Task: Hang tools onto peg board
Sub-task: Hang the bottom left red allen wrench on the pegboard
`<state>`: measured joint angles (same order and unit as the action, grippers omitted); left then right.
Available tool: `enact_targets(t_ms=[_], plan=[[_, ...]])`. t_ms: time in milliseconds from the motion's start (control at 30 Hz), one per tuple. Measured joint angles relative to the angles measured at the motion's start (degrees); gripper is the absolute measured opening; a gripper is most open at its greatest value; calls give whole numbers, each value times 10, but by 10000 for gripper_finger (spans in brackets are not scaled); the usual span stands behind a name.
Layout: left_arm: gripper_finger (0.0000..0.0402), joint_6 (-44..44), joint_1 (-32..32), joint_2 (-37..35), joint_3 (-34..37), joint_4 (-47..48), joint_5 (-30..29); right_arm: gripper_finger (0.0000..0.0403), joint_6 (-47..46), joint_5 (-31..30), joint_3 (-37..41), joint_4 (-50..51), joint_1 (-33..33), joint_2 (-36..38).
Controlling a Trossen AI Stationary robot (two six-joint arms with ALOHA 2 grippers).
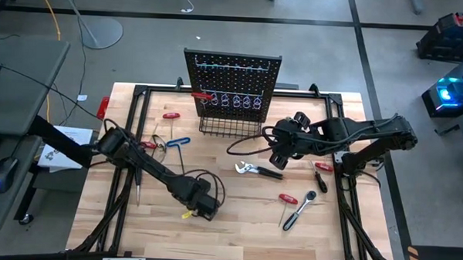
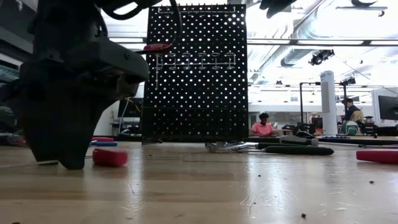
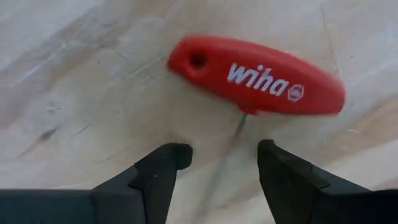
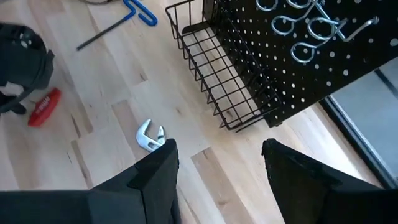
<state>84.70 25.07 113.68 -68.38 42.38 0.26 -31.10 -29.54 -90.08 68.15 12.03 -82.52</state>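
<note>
left end effector (image 3: 217,158) spread, empty, just above red t-handle key (image 3: 258,74), right end effector (image 4: 217,155) spread, empty

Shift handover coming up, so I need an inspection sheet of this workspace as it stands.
Surface: wooden table, some specks.
Job's things: peg board upright at far edge, one red tool on it; red T-key, pliers, ratchet, blue T-key lying loose.
Clutter: papers off the left edge.
Claws: left claw open over the red T-key; right claw open, raised near the basket.
Cables: black loops on both arms; yellow cable on floor.
Surroundings: people seated beyond.
</note>
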Motion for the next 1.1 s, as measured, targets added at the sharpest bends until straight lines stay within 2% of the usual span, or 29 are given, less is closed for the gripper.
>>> enact_targets(t_ms=[67, 133, 233, 300, 367, 500, 667, 967, 1100], plan=[[169, -29, -5, 6, 1, 0, -4, 224, -21, 0, 0, -2, 0, 0], [126, -64, -4, 6, 8, -6, -25, 224, -47, 3, 0, -2, 1, 0], [38, -117, 4, 6, 9, 19, -116, 224, -89, 4, 0, -2, 8, 0], [13, -149, 9, 6, 23, 30, -173, 224, -119, -4, 0, -3, 16, 0], [11, -183, 14, 6, 24, 32, -198, 224, -145, -6, 0, -7, 26, 0], [3, -247, 19, 4, 25, 28, -206, 224, -178, -28, 0, -16, 52, 0], [1, -279, 30, -17, 34, 25, -223, 224, -217, -52, 0, -35, 86, 0], [1, -314, 34, -116, 39, 46, -267, 224, -255, -88, 0, -52, 135, 0], [1, -334, 35, -174, 39, 39, -296, 224, -233, -74, 0, -75, 136, 0]])
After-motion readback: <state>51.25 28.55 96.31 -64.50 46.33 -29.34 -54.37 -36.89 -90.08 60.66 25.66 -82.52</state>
